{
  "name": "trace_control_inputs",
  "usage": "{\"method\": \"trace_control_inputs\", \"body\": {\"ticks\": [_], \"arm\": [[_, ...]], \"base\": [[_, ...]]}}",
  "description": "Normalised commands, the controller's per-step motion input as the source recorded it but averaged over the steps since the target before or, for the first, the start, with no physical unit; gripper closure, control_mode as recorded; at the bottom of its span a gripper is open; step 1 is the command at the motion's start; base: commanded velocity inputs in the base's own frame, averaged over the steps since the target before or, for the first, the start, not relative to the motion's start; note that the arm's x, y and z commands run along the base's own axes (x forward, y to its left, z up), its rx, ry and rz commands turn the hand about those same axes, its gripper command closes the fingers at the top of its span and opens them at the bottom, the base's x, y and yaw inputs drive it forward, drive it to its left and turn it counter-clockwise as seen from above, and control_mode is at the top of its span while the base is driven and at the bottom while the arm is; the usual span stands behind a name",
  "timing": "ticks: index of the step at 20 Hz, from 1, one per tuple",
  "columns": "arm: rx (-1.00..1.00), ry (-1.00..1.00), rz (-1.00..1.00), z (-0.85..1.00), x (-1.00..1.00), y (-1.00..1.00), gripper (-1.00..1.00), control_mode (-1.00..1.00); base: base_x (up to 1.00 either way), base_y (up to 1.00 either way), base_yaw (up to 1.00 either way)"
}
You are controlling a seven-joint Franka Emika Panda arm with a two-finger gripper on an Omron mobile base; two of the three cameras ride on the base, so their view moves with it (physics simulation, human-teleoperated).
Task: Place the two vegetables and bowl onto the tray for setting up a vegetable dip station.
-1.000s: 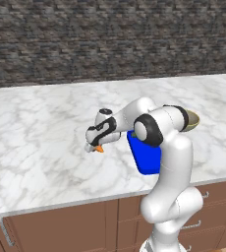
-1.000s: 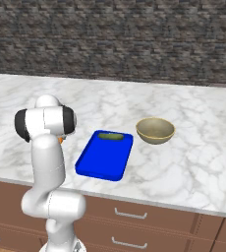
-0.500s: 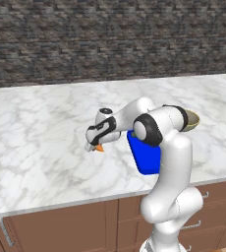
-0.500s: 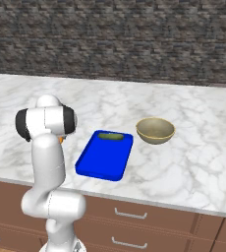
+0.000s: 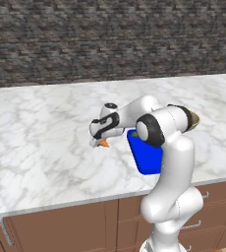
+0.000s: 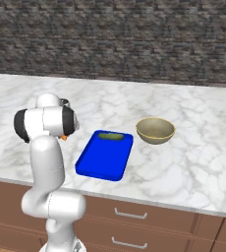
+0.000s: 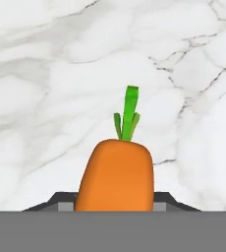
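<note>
Between the jaws sits the carrot, its orange body clamped from both sides and its green top pointing toward twelve o'clock in the hand view. Below it lies the white marble table. From the left base view the jaws hang low over the table, the carrot showing as an orange tip under them. At three o'clock from them lies the blue tray, half hidden by the robot's own arm. In the right base view the tray carries the cucumber at its far end, and the tan bowl stands just beside the tray at two o'clock. A dark stone wall rises behind the table.
</note>
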Motion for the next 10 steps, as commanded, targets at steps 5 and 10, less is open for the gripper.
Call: {"method": "trace_control_inputs", "body": {"ticks": [5,10], "arm": [[0.00,0.00,0.07,0.16,0.00,-0.46,1.00,-1.00],[0.00,-0.01,0.09,0.04,0.00,-0.55,1.00,-1.00]], "base": [[0.00,0.00,0.00],[0.00,0.00,0.00]]}}
